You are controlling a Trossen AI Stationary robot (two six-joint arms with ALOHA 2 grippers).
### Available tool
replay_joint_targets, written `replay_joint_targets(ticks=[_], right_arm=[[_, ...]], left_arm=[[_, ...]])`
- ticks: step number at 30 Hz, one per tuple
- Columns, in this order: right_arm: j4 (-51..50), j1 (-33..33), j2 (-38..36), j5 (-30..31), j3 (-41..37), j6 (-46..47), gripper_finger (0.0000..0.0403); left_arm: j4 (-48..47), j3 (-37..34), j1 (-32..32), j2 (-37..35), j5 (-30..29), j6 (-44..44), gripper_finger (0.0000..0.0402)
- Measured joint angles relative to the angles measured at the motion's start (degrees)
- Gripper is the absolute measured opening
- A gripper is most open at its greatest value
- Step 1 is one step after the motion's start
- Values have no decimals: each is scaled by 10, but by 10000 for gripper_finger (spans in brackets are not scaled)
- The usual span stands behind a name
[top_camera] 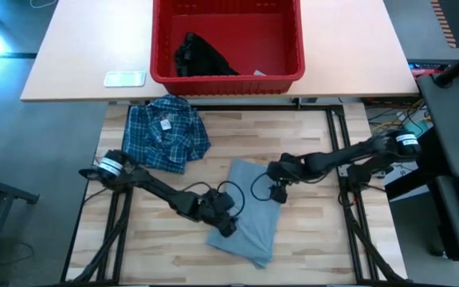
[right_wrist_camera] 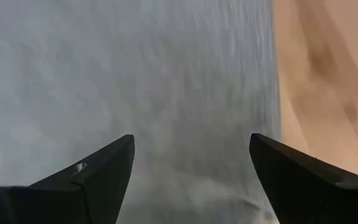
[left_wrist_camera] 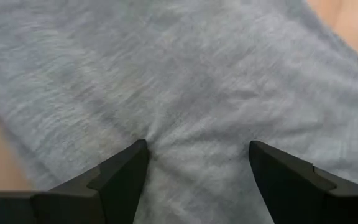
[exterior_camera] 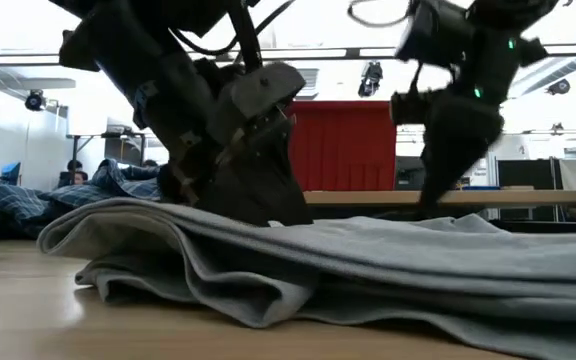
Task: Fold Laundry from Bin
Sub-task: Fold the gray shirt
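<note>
The grey T-shirt (top_camera: 247, 211) lies part-folded on our tabletop (top_camera: 309, 239), left claw (top_camera: 226, 223) and right claw (top_camera: 276, 191) both spread apart, the left pressing it. At eleven o'clock the plaid shirt (top_camera: 166, 131) sits folded. At twelve, a black garment (top_camera: 198, 56) waits in the bin (top_camera: 293, 76).

Before you, at 12 o'clock: bin (top_camera: 228, 40) of smooth, slightly glossy red plastic. At centre: grey T-shirt (top_camera: 249, 211) of soft matt knit cloth. At 10 o'clock: plaid shirt (top_camera: 166, 133) of woven cloth. Beneath: table (top_camera: 309, 231) of pale matt wood planks.

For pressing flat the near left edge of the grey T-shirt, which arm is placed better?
Probably the left. Its pincer is open, tips down on the grey T-shirt near that edge; the right pincer, also open, hangs above the far side.
</note>
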Motion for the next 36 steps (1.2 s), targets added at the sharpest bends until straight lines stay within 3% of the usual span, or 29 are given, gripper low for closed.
replay_joint_targets(ticks=[5, 10, 18, 21, 25, 30, 36], right_arm=[[0, -9, 43, 9, -22, -51, 313], [-32, -66, 50, 23, -28, -114, 313], [-139, -91, -103, 19, 1, -162, 315], [-146, -122, -148, -20, -15, -122, 312], [-123, -183, -164, -92, -46, -76, 297], [-43, -231, -117, -137, -65, -75, 272], [-10, -239, -17, -216, -41, -115, 240]], left_arm=[[3, 2, 1, 12, 21, 2, 266], [-8, 2, 3, 11, 33, -17, 266], [-58, 22, 34, -32, 57, -17, 266], [-64, 40, 77, -73, 61, 37, 266], [-63, 38, 172, -90, 124, 128, 266], [-78, 39, 294, -77, 195, 285, 266], [-82, 39, 383, -61, 281, 457, 252]])
